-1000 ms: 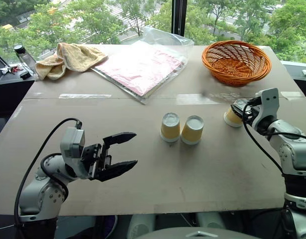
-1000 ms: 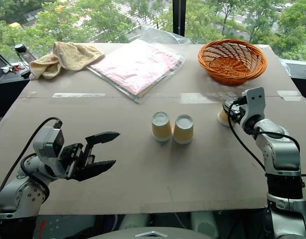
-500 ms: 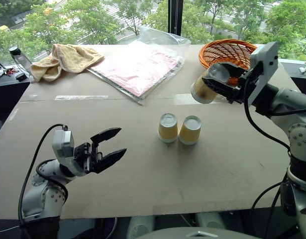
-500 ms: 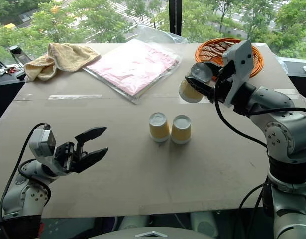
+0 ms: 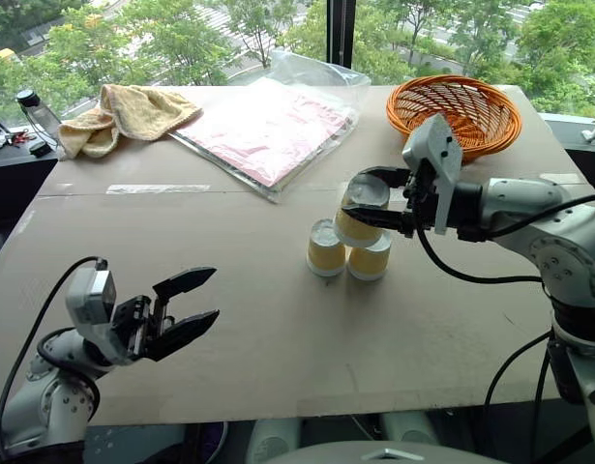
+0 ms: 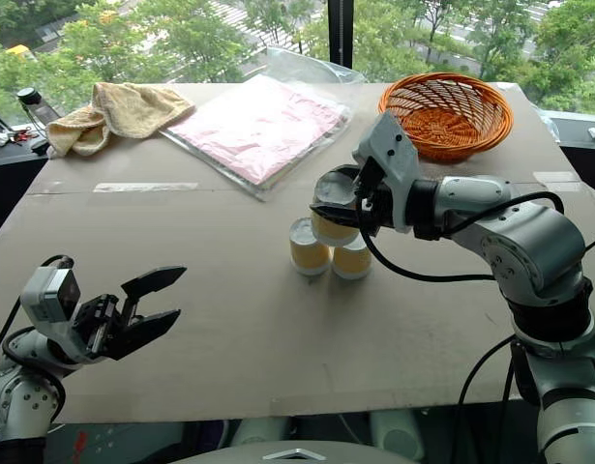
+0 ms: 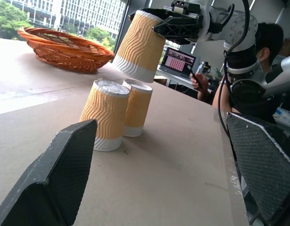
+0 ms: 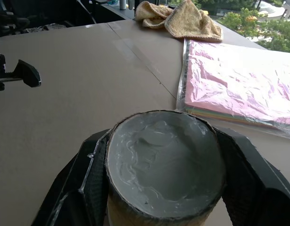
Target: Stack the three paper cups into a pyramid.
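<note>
Done: two base cups standing upside down, touching, mid table | Now: third cup pinched in right gripper, tilted just above the pair, seemingly not resting yet | Left: lower, release | left gripper spread, empty

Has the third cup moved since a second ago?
Yes. The third cup, held by the right gripper, has gone from the table below the basket up and leftward, and now hangs tilted over the two standing cups.
</note>
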Controlling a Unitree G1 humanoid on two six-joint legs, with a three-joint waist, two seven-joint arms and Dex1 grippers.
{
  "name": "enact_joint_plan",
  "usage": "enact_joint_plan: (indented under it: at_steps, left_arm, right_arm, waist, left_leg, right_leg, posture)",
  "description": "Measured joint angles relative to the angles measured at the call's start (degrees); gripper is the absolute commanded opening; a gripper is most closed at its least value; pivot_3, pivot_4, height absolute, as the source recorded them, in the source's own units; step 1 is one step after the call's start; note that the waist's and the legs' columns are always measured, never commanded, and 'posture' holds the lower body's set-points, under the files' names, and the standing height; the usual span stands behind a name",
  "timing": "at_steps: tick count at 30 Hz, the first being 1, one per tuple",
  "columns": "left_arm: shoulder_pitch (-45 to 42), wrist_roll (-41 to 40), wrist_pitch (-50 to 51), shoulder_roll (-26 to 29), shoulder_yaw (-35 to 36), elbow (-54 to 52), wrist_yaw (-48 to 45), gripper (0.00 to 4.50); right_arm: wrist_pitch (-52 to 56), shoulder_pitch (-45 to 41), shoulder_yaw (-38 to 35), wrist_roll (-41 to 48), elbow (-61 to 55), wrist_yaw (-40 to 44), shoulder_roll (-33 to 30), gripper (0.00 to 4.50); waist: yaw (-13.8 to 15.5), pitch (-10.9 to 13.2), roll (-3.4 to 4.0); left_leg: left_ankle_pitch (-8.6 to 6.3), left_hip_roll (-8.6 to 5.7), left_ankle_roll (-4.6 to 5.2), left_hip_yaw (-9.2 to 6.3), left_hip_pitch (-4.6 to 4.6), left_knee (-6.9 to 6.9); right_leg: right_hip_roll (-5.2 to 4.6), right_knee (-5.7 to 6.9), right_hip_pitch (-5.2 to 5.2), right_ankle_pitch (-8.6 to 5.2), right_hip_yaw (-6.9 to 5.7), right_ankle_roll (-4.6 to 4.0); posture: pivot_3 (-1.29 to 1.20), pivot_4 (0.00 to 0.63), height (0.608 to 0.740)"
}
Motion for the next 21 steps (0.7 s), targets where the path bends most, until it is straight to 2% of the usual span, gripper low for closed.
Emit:
enact_joint_plan:
  at_steps: [5, 9, 10, 14, 18, 21]
  left_arm:
    - [-0.1, -0.8, 0.7, -0.1, 0.6, 0.0, 0.1, 4.5]
    - [-1.1, -2.0, 1.8, -0.4, 0.6, -0.5, 1.6, 4.5]
    - [-1.4, -2.6, 2.0, -0.7, 0.6, -1.0, 2.2, 4.5]
    - [-3.2, -4.8, 2.6, -2.1, 0.8, -3.2, 4.2, 4.5]
    - [-4.4, -7.1, 4.2, -2.9, 0.6, -7.0, 7.0, 4.5]
    - [-4.3, -6.9, 5.0, -3.0, 0.0, -7.4, 8.2, 4.5]
  right_arm:
    - [-0.1, 0.0, 1.9, -1.6, 0.1, -0.3, 0.8, 2.64]
    - [-0.5, 0.1, 3.8, -3.4, 0.6, -0.1, 0.9, 4.17]
    - [-0.9, 0.4, 4.2, -4.2, 0.8, 0.0, 0.8, 4.41]
    - [-2.0, 1.8, 2.7, -5.0, 1.1, -0.5, 1.1, 4.41]
    - [-3.4, 4.3, -7.7, -0.7, -2.4, -0.2, 0.7, 4.41]
    - [-5.5, 9.5, -15.0, 3.0, -6.3, 1.4, -1.4, 4.41]
  waist:
    - [0.0, 0.0, 0.0]
    - [0.0, 0.0, -0.01]
    - [0.0, 0.0, -0.01]
    - [0.1, 0.0, -0.02]
    - [0.3, 0.0, -0.04]
    - [0.2, 0.0, -0.05]
  left_leg:
    - [0.0, 0.01, 0.0, -0.01, 0.0, 0.0]
    - [0.0, 0.0, 0.0, 0.01, 0.0, 0.0]
    - [0.0, 0.0, 0.0, 0.01, 0.0, 0.0]
    - [0.0, 0.0, 0.0, -0.01, -0.01, 0.01]
    - [0.0, -0.01, 0.0, -0.02, -0.04, 0.0]
    - [0.0, -0.01, 0.0, -0.02, -0.03, -0.01]
  right_leg:
    - [0.01, 0.0, -0.01, 0.0, -0.01, 0.0]
    - [0.0, 0.0, -0.01, 0.01, 0.0, 0.01]
    - [0.0, 0.0, -0.01, 0.01, 0.0, 0.01]
    - [0.0, 0.0, -0.01, 0.02, 0.0, 0.03]
    - [0.0, 0.0, 0.0, 0.03, -0.01, 0.05]
    - [0.0, -0.01, 0.01, 0.02, -0.02, 0.04]
  posture:
    - [0.0, 0.15, 0.74]
    - [0.0, 0.15, 0.74]
    - [0.0, 0.15, 0.74]
    - [0.0, 0.15, 0.74]
    - [0.0, 0.15, 0.74]
    - [0.0, 0.15, 0.74]
